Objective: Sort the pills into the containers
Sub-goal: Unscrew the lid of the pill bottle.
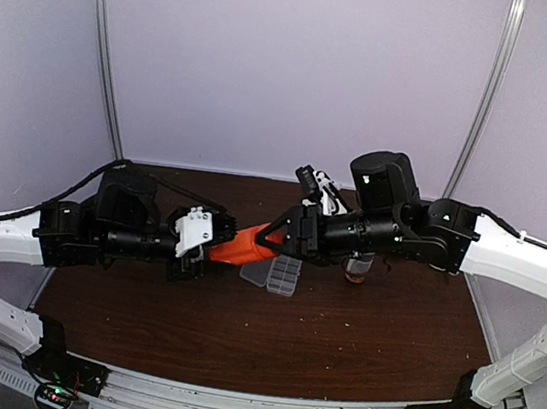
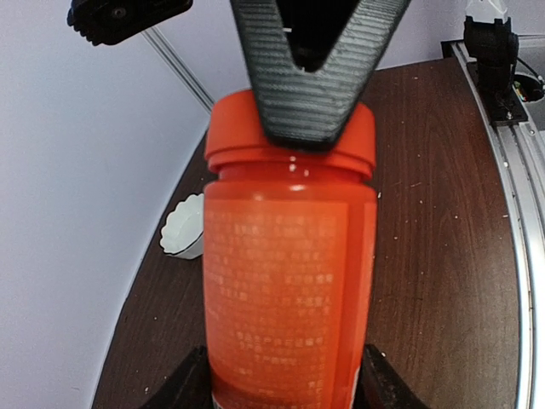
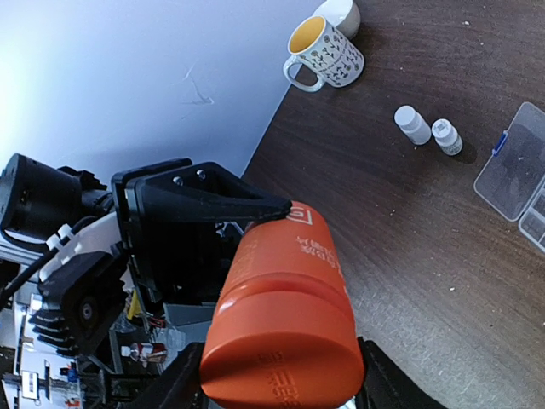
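An orange bottle (image 1: 244, 249) hangs tilted above the table between my two grippers. My left gripper (image 1: 205, 248) is shut on its body (image 2: 285, 281), one black finger (image 2: 180, 385) on each side. My right gripper (image 1: 281, 238) sits over the orange cap (image 3: 285, 358), its fingers (image 3: 174, 388) pressed against both sides of the cap. From the left wrist, one right finger (image 2: 311, 85) lies across the cap (image 2: 289, 128). The clear pill organizer (image 1: 274, 273) rests on the table just below the bottle and shows again at the right edge (image 3: 518, 166). No pills are visible.
Two tiny white bottles (image 3: 413, 123) (image 3: 446, 136) stand near the organizer. A patterned mug (image 3: 324, 53) and a white cup (image 3: 341, 13) are at the far edge. A white scalloped dish (image 2: 183, 226) sits by the wall. A small brown bottle (image 1: 358, 268) stands under the right arm.
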Robot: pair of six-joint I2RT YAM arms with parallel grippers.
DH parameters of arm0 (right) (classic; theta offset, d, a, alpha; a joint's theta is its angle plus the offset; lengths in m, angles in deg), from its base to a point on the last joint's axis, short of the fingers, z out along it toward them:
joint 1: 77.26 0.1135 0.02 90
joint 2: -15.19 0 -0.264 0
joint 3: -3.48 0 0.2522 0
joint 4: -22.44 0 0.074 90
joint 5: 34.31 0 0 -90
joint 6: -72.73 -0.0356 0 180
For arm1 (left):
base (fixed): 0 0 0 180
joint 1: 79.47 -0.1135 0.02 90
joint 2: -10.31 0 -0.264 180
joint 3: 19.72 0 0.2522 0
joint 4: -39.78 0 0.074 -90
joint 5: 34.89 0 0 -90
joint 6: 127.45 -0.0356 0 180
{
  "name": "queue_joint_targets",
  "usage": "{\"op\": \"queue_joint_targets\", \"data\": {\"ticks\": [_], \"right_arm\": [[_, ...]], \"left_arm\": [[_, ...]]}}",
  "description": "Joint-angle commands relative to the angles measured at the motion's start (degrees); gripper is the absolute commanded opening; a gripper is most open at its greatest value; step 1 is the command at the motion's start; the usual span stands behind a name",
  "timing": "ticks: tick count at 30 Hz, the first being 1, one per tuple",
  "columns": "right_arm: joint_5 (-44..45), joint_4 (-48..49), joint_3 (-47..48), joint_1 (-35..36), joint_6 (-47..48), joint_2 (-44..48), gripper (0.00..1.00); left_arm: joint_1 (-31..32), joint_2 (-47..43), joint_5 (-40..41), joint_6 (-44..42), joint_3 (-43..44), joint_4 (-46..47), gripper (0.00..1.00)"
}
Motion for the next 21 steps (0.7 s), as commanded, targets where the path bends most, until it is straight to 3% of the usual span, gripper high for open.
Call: {"op": "queue_joint_targets", "data": {"ticks": [1,6,9,12,18,21], "right_arm": [[-2.0,1.6,1.7,0.2,0.7,-0.1,0.55],[-1.9,0.7,2.1,0.2,3.9,-0.4,0.44],[-3.3,-0.5,3.3,0.3,11.3,-0.5,0.39],[-4.3,-2.4,4.2,1.5,24.3,0.3,0.31],[1.7,-5.1,3.3,4.1,51.6,2.1,0.30],[3.3,-4.8,2.7,4.1,60.2,2.0,0.30]], "left_arm": [[0.5,-0.2,0.1,-0.7,0.8,3.6,0.24],[0.5,-0.8,-2.0,0.2,0.8,2.8,0.23],[0.5,-1.4,-5.7,1.6,0.6,2.4,0.23],[0.4,-1.6,-9.5,2.9,0.2,1.9,0.23],[0.4,-1.4,-13.4,4.0,0.5,0.6,0.23],[0.4,-2.0,-13.7,4.1,0.2,0.5,0.23]]}}
